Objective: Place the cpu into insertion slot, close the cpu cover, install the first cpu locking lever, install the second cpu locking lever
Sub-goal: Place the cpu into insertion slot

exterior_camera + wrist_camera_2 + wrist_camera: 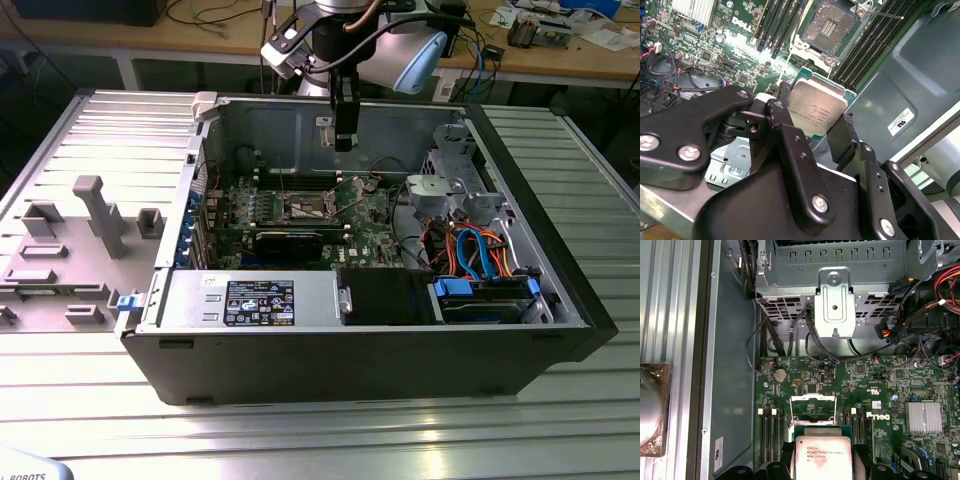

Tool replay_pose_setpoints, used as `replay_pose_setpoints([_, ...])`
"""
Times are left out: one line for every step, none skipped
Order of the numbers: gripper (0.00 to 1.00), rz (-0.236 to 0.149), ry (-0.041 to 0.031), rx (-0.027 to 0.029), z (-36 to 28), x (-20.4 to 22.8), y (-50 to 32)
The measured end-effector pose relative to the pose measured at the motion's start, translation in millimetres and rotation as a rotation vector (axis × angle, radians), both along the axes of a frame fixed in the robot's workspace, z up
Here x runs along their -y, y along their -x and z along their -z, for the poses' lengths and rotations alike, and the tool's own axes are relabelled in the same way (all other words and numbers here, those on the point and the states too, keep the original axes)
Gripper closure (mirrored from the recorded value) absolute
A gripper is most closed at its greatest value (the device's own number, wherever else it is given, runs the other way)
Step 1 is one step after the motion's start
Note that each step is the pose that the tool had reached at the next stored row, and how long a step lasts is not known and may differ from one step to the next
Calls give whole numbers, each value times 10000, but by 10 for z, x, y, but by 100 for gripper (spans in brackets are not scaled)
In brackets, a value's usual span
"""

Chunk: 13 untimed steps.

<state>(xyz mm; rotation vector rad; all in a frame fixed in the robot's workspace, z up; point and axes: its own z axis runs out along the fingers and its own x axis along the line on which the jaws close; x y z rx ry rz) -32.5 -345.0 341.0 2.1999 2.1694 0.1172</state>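
Observation:
My gripper [812, 122] is shut on the cpu [818, 111], a silver-topped square chip pinched at two opposite edges between the black fingers [782, 120]. In the exterior view the gripper [345, 140] hangs above the open computer case, over the back of the green motherboard [370, 225]. The insertion slot [831, 26] lies open and bare, its pin field showing, some way beyond the chip. In the first wrist view the cpu [822, 454] hangs near the cpu cover [812, 401], which stands raised. A thin locking lever [886, 15] sticks out beside the slot.
Long black memory slots [782, 25] flank the socket on both sides. A black expansion card [290, 240] crosses the board. The drive cage [455, 185] and cables [480, 250] fill the case on the exterior view's right. A grey fixture plate [80, 240] lies outside the case.

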Motion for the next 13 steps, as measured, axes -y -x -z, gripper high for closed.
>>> replay_pose_setpoints([46,0,0,0,0,0,0])
replay_pose_setpoints([46,0,0,0,0,0,0])
replay_pose_setpoints([46,2,0,0,0,0,0])
replay_pose_setpoints([46,24,-1,0,1,0,0])
replay_pose_setpoints([46,45,-1,0,2,0,0])
replay_pose_setpoints([46,71,-1,1,4,0,0])
replay_pose_setpoints([46,125,-3,1,11,0,0])
replay_pose_setpoints([46,175,-2,1,20,0,0])
replay_pose_setpoints([46,285,-1,1,37,0,2])
replay_pose_setpoints([46,375,0,0,49,0,3])
replay_pose_setpoints([46,453,0,0,61,0,3])
replay_pose_setpoints([46,459,0,0,69,0,8])
replay_pose_setpoints([46,458,-1,1,79,0,13])
